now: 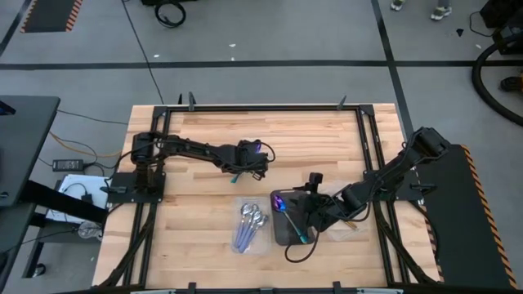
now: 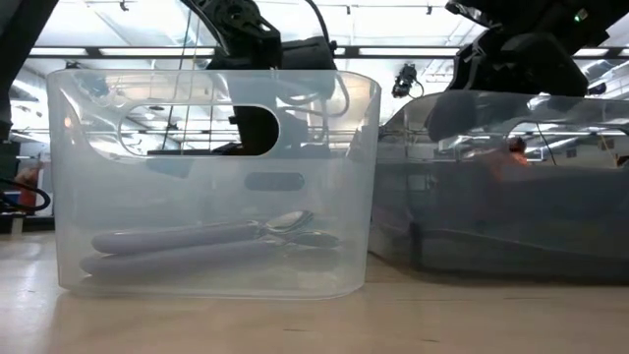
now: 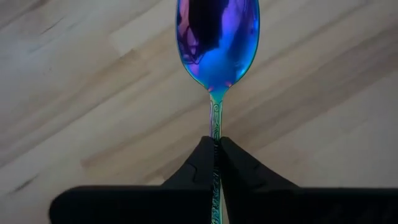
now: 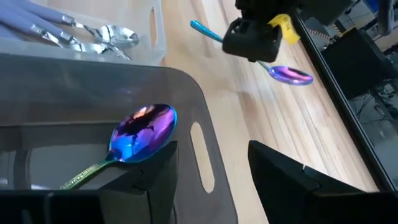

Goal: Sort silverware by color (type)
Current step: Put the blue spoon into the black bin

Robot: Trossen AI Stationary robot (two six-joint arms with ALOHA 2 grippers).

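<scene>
My left gripper is over the middle of the table, shut on an iridescent purple-blue spoon. The right wrist view shows that spoon in the air, with its teal handle end sticking out behind the gripper. My right gripper is open at the dark tray. One finger is inside the tray's end wall and the other is outside. A second iridescent spoon lies in that tray, its bowl close to the inner finger. Whether they touch, I cannot tell. My left gripper pinches the spoon's handle between its two fingertips, a short way behind the bowl. The fingers come from above. The spoon is lifted clear of the wood and lies roughly level, with the bowl on one side and the teal end on the other.
A clear tray stands beside the dark tray on its left and holds silver spoons with lavender handles. Bare wood runs along the far half of the table. A black frame rail borders the table.
</scene>
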